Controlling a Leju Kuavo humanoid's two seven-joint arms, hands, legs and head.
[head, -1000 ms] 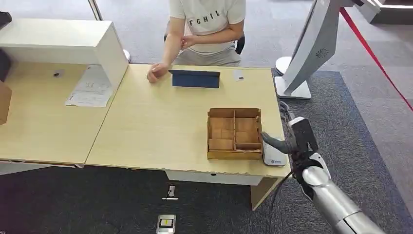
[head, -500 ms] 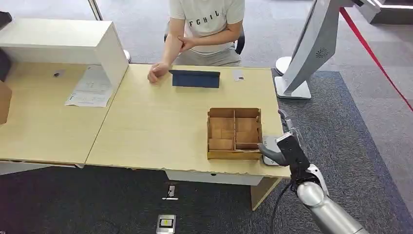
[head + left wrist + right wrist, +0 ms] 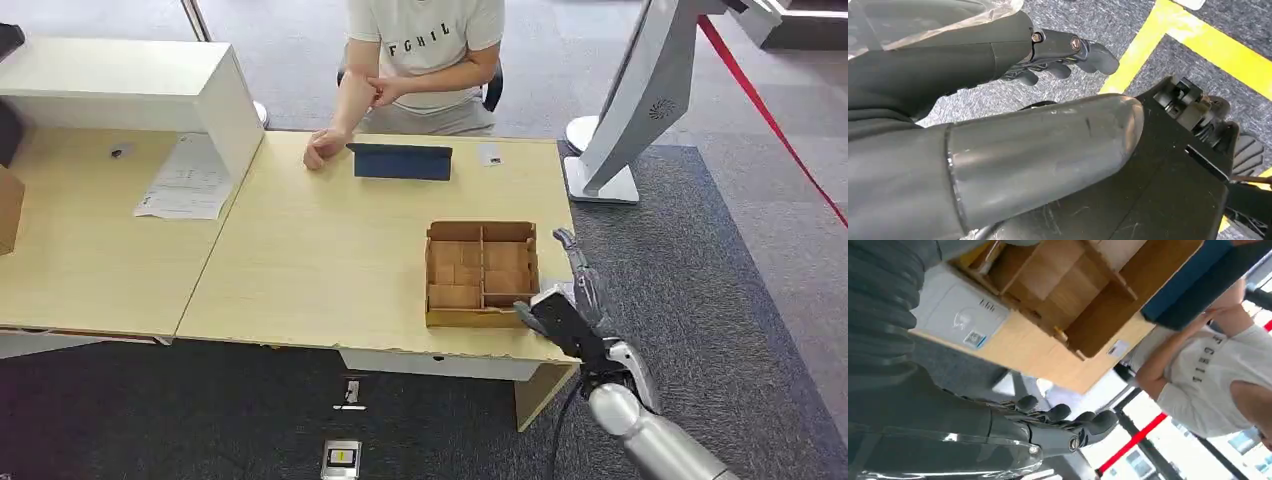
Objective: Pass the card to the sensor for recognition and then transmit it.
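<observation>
The desk [image 3: 330, 260] held a wooden tray [image 3: 481, 273] at its right end, the white sensor [image 3: 958, 315] just beside it within reach. The right hand [image 3: 572, 320] hovered there, fingers apart, seemingly empty. A small card [image 3: 489, 154], perhaps the task's, lay by the person [image 3: 425, 60]. The left hand [image 3: 1058, 55] hung unclenched, holding nothing.

Wood table [image 3: 330, 260] w/ divided box [image 3: 481, 273], white sensor [image 3: 960, 315], blue tablet [image 3: 401, 161], small card [image 3: 489, 154].

Counts, desk scene.
One box [image 3: 481, 273], one reader [image 3: 958, 315], one tablet [image 3: 401, 162], one card [image 3: 489, 154], one paper sheet [image 3: 186, 179], two desks [image 3: 330, 250], one person [image 3: 425, 60], two robot hands.
</observation>
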